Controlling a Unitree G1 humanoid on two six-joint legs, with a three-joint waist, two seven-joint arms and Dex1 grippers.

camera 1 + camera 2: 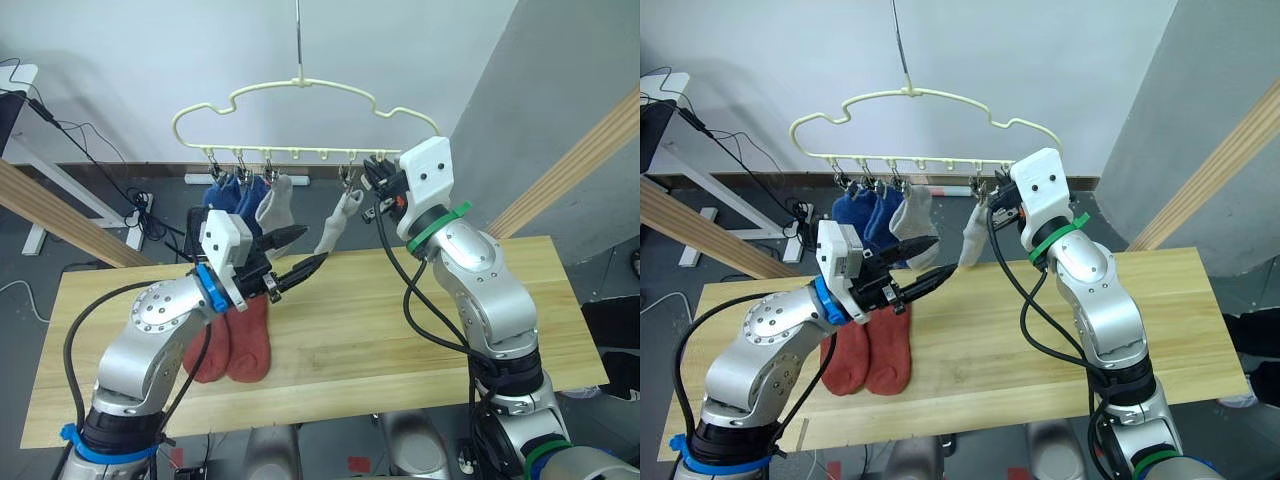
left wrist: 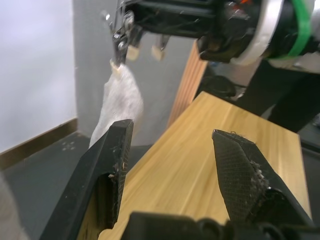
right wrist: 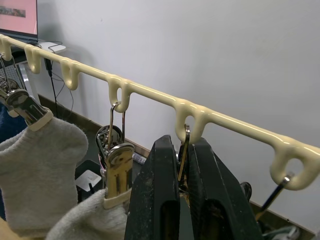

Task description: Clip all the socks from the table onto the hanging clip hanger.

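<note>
Two rust-red socks lay near table left edge, under left gripper, fingers apart; right gripper pinched hanger clip.

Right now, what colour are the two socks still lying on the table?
Rust-red socks, side by side on the table; the right eye view shows them best.

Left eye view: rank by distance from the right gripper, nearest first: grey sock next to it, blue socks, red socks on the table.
From the right gripper, up at the clip hanger:
1. Grey sock, hanging just beside it, toward the robot's left.
2. Blue socks, clipped near the hanger's left end.
3. Red socks, lying low on the table, left side.
</note>
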